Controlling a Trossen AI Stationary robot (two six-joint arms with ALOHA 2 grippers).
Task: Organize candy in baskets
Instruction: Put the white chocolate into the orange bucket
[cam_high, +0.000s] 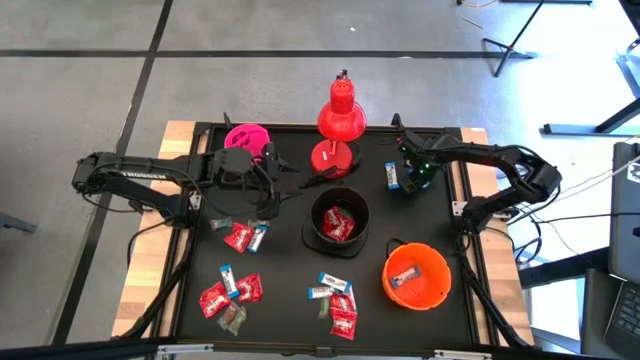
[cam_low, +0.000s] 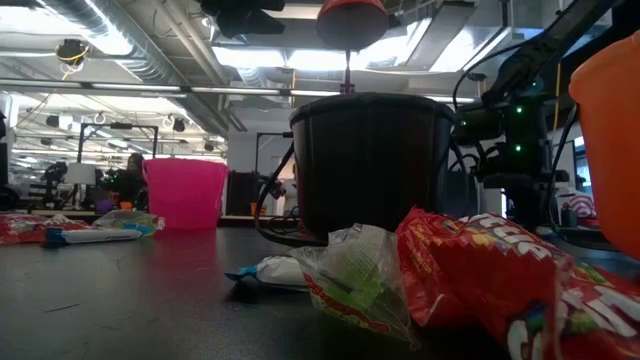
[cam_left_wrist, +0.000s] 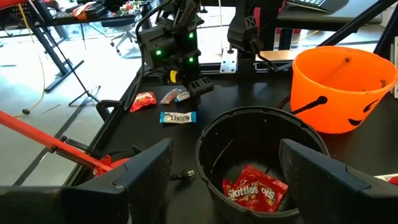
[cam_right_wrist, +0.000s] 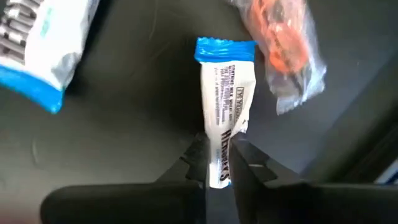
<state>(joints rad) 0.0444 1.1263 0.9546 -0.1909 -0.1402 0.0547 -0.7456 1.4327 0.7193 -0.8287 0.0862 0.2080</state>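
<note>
1. the counter (cam_high: 190, 300) is a black mat on a wooden top, carrying everything below.
2. my left arm reaches in from the left; its fingers (cam_left_wrist: 149, 168) are spread wide and hold nothing, hanging just beside the black basket (cam_high: 339, 222).
3. my right arm comes in from the right, at the far right part of the counter.
4. the orange basket (cam_high: 416, 276) stands near the front right; i cannot tell what is in it.
5. the black basket sits mid-counter with red candy (cam_left_wrist: 255, 190) inside.
6. the pink basket (cam_high: 246, 138) stands at the far left, beside the red lamp (cam_high: 340, 125).
7. my right fingers (cam_right_wrist: 217, 165) are pinched on one end of a white-and-blue candy (cam_right_wrist: 225, 102), near the far right edge.
8. loose candy (cam_high: 231, 295) lies in clusters at the front of the counter, red and white-and-blue, with another bunch (cam_high: 240, 235) near my left arm.
</note>
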